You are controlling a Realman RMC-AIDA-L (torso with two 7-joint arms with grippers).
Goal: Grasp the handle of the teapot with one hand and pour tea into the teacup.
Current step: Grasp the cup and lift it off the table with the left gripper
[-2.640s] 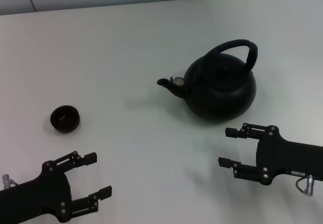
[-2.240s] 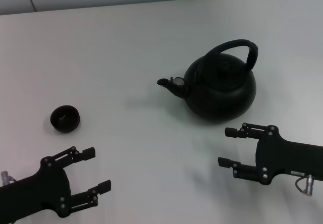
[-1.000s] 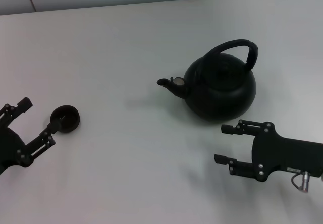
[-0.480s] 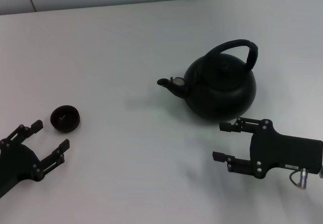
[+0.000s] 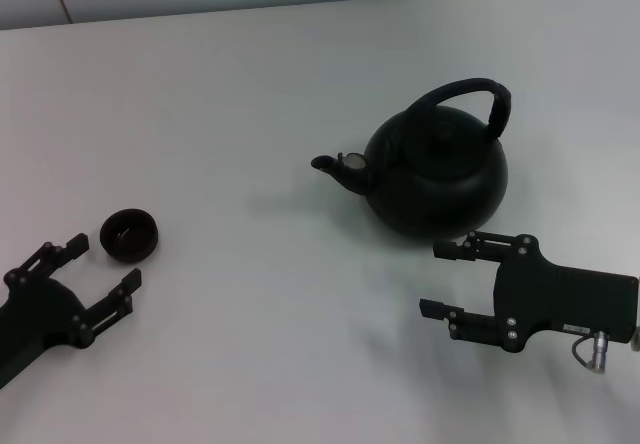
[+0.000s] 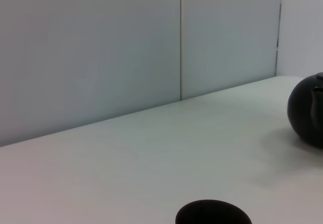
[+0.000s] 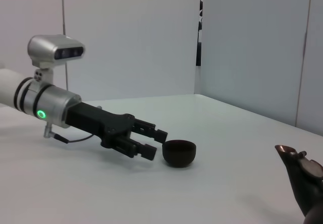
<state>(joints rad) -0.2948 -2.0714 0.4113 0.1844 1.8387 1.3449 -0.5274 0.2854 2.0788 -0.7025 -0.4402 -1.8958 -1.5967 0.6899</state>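
Plain white table [image 5: 250, 114] w/ pale panelled wall behind. Landmark: the teapot [image 5: 440, 174], standing upright on the table, spout [image 5: 325, 164] aimed toward the robot's left, handle [image 5: 470, 94] arched over the lid, nothing gripping it. Nearest the robot, just below the pot's base: right gripper [image 5: 438, 279], fingers apart, tips short of the pot wall, not touching. Far to the pot's left and a bit nearer the robot: left gripper [image 5: 100, 264], fingers apart too, tips just beside the teacup [image 5: 129, 235], not around it. Cup sits upright, well apart from the pot. Right wrist view shows the same: left gripper's tips next to the cup, contact unclear.
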